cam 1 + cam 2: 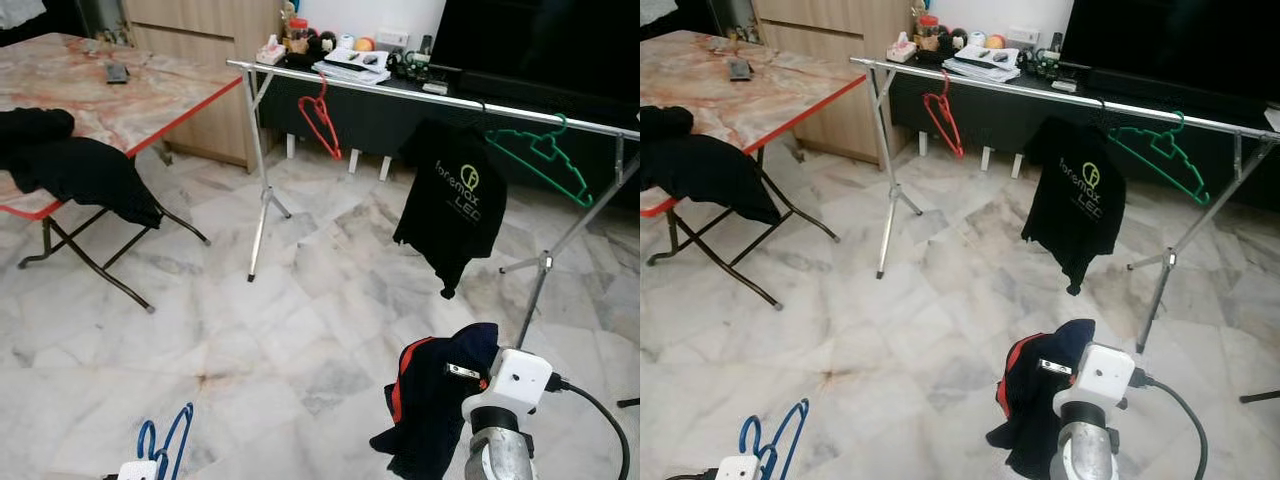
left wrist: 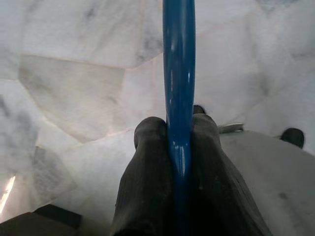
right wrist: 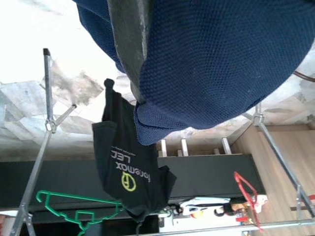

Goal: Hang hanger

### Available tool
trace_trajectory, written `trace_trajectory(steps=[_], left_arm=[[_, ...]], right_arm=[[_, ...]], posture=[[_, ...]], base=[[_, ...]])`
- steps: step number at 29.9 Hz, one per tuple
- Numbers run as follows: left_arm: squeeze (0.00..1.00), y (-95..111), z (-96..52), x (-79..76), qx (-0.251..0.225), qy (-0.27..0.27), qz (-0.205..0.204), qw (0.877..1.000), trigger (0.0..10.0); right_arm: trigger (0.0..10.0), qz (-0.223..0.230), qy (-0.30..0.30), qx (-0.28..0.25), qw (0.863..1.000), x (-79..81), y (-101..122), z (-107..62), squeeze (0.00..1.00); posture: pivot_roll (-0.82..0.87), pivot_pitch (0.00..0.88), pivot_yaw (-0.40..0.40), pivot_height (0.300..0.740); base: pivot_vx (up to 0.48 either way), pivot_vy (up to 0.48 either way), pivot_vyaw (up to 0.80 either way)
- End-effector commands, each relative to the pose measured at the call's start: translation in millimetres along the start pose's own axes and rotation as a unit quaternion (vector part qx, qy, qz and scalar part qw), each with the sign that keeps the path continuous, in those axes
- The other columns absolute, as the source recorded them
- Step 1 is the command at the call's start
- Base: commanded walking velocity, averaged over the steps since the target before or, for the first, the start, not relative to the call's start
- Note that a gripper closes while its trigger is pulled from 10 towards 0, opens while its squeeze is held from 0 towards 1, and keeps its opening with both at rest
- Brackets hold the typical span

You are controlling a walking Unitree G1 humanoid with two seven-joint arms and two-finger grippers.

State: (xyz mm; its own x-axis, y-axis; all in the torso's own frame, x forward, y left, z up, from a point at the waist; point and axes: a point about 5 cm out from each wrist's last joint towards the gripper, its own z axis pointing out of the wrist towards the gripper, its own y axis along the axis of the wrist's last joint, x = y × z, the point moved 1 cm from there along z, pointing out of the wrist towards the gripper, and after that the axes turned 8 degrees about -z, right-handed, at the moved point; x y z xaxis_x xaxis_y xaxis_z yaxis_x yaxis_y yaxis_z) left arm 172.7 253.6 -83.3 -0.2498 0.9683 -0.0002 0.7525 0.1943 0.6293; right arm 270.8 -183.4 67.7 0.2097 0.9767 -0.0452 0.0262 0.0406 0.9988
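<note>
— Where is the left gripper [image 2: 179, 142]?

— Low at the robot's left side, near the floor. In the wrist view its two black fingers [image 2: 147, 167] are pressed together on a blue hanger [image 2: 178, 73], one on each side of the bar.

— And the right arm [image 1: 497, 450]?

— It is raised in front of the body, the silver forearm pointing forward with the white wrist block at its end.

— What about the right gripper [image 3: 129, 44]?

— It carries a dark blue garment [image 3: 221, 64]. One dark finger shows against the cloth, which drapes over the rest, so the grip itself is mostly hidden.
</note>
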Motion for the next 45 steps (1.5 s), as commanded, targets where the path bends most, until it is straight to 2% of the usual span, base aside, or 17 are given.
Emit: trace_trajectory(steps=[1,5,9,16,20,41,45], left_arm=[[0.00,-13,-3.6,6.5,0.020,0.007,0.003,1.000,10.0],[0.00,-17,-5.5,9.2,0.024,0.008,0.003,1.000,10.0],[0.00,-24,-7.7,10.3,0.029,0.009,0.002,1.000,10.0],[0.00,-45,-15.2,11.4,0.043,0.009,0.000,0.999,10.0],[0.00,-49,-17.0,12.7,0.045,0.010,-0.002,0.999,10.0],[0.00,-42,-14.9,12.0,0.033,0.007,-0.003,0.999,10.0],[0.00,-35,-11.5,8.2,0.029,0.006,-0.004,1.000,10.0]], right_arm=[[10.0,0.001,-0.002,-0.023,1.000,0.3,12,3.4,0.00],[10.0,0.005,-0.006,-0.013,1.000,0.2,10,3.8,0.00],[10.0,0.008,-0.006,-0.008,1.000,1.1,9,4.5,0.00],[10.0,0.007,-0.003,-0.015,1.000,4.5,11,5.5,0.00],[10.0,0.009,-0.003,-0.014,1.000,6.1,12,6.2,0.00],[10.0,0.015,-0.006,-0.013,1.000,7.2,11,7.3,0.00],[10.0,0.014,-0.006,-0.013,1.000,6.7,11,7.6,0.00]], posture=[[-0.10,0.091,-0.037,0.740],[-0.10,0.096,-0.036,0.740],[-0.10,0.105,-0.037,0.740],[-0.09,0.115,-0.037,0.740],[-0.09,0.119,-0.036,0.740],[-0.08,0.129,-0.028,0.740],[-0.08,0.130,-0.030,0.740]], base=[[0.000,0.281,0.00],[0.000,0.278,0.00],[0.000,0.277,-0.80],[0.000,0.277,0.00],[0.000,0.277,0.00],[0.000,0.276,0.00],[0.000,0.275,0.00]])
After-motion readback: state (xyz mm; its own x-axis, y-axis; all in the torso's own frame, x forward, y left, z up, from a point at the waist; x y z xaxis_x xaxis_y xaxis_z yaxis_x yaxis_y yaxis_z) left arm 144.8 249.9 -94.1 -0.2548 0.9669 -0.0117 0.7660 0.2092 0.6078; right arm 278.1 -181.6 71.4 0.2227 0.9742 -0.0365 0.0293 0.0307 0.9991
